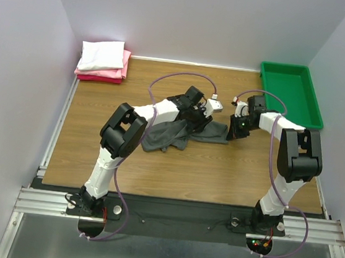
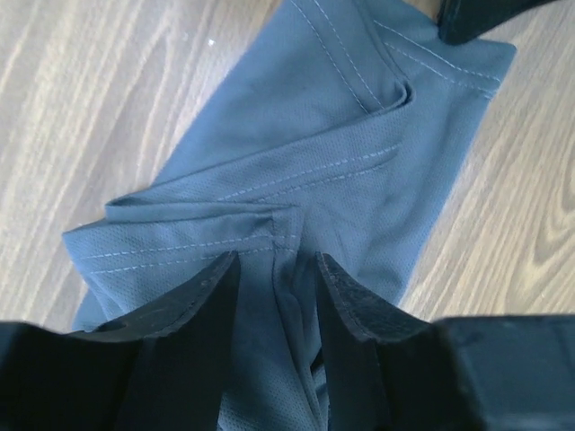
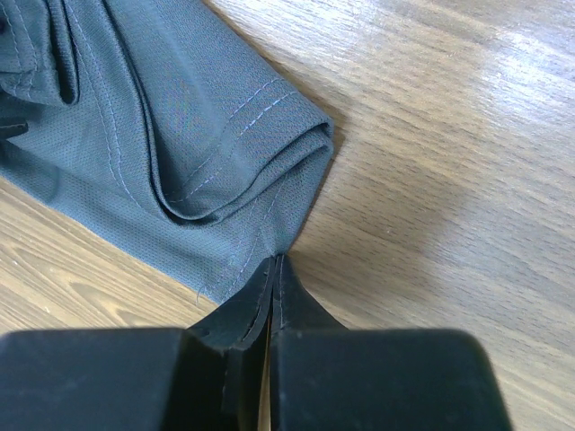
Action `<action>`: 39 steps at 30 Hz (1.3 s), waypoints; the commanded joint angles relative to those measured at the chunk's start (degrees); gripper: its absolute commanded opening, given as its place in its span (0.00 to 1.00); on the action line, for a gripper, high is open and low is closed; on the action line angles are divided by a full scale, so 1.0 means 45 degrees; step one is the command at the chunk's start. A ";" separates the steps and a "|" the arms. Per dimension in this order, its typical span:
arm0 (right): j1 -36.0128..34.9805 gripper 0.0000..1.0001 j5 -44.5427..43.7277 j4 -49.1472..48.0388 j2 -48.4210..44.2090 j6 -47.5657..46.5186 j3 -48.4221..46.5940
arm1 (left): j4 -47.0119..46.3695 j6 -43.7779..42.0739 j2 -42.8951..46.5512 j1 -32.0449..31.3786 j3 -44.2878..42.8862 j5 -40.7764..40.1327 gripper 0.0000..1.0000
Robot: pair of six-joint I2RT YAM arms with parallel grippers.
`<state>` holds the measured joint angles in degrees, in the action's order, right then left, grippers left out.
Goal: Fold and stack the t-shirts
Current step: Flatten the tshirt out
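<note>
Pinching seemingly limp, light charcoal t-shirt (image 1: pixel 162 139) at hem corner with right gripper (image 3: pixel 274 263); straddling soft fold with spread left gripper (image 2: pixel 276 262).

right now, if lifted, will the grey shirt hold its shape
Likely floppy: the grey shirt lies in loose folds, so it should sag. Probably light, the knit looks thin. The right gripper pinches only its edge, which may slip.

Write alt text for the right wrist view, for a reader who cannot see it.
The right gripper, fingers shut, pinches the edge of a dark grey t-shirt. The bunched shirt fills the upper left, lying on a wooden table.
</note>
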<state>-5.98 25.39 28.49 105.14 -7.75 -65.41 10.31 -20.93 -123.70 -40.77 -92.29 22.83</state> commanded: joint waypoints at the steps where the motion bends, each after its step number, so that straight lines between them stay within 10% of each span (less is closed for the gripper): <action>1: 0.0059 0.01 -0.0036 0.0055 -0.0181 -0.0192 0.0355 | 0.0423 -0.0368 0.0185 -0.0041 -0.0428 0.0629 0.40; 5: 0.0098 0.01 -0.0250 0.0075 -0.0337 -0.0290 0.0491 | 0.0659 -0.0174 0.0125 0.0057 -0.0682 0.0493 0.00; 19: 0.0391 0.01 0.0134 0.0504 -0.1880 -0.1343 0.0981 | 0.2045 0.0471 0.5532 0.2750 -0.0101 0.3206 0.00; 24: 0.0410 0.73 0.1038 0.0661 -0.2446 -0.1521 0.0707 | 0.2397 0.0081 0.7155 0.3396 0.1462 0.3618 0.00; 39: 0.0391 0.64 0.2190 0.0368 -0.0142 -0.1422 0.0120 | 0.2963 -0.0310 0.7099 0.4900 0.1233 0.3989 0.00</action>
<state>-4.45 33.32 30.39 104.03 -13.69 -64.93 23.07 -21.19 -91.35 -19.38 -83.85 38.70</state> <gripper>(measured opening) 0.637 0.025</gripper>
